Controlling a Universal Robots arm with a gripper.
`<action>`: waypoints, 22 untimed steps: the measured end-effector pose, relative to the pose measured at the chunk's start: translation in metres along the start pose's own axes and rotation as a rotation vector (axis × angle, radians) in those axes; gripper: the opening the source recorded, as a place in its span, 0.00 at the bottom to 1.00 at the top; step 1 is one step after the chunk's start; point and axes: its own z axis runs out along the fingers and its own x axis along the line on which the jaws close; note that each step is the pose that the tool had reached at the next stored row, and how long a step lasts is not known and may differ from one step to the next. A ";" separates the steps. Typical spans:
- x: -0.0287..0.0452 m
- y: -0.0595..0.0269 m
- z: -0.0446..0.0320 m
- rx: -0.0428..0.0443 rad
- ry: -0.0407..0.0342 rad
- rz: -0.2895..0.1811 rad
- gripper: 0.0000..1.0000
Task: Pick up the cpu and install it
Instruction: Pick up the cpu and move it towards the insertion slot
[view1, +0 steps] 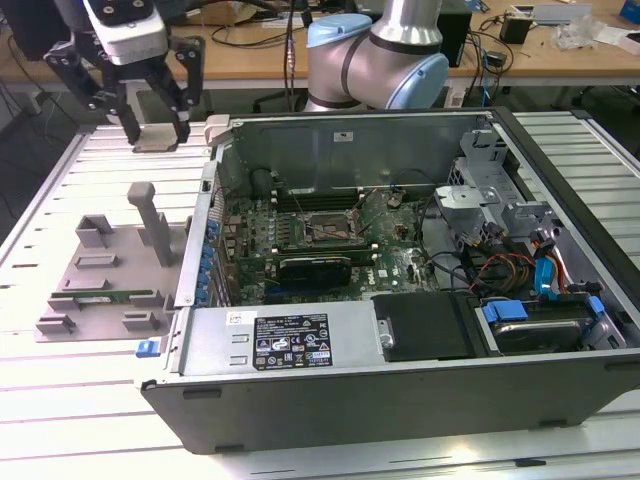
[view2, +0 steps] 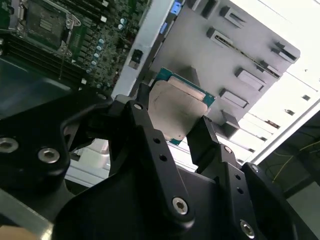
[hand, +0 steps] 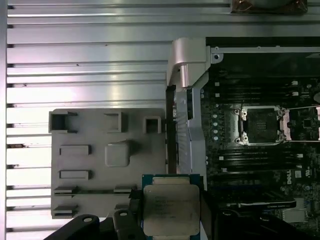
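Slatted metal table (view1: 60, 185), fingers (view1: 129, 118) clamping cpu (view1: 157, 137) — aloft beside open case (view1: 400, 400)

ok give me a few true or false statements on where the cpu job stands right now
1. The gripper is shut on the cpu. True.
2. The cpu sits in the socket. False: the socket is empty, and the cpu is held outside the case.
3. A green memory stick lies in the grey holder. True.
4. The case is closed. False: it is open, with the motherboard showing.
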 end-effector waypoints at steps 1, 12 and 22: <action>-0.0034 -0.0001 0.0001 -0.0001 -0.0001 0.000 0.55; -0.0605 -0.0002 0.0016 0.0001 0.0003 0.000 0.55; -0.1016 0.0002 0.0028 0.0000 0.0003 0.000 0.55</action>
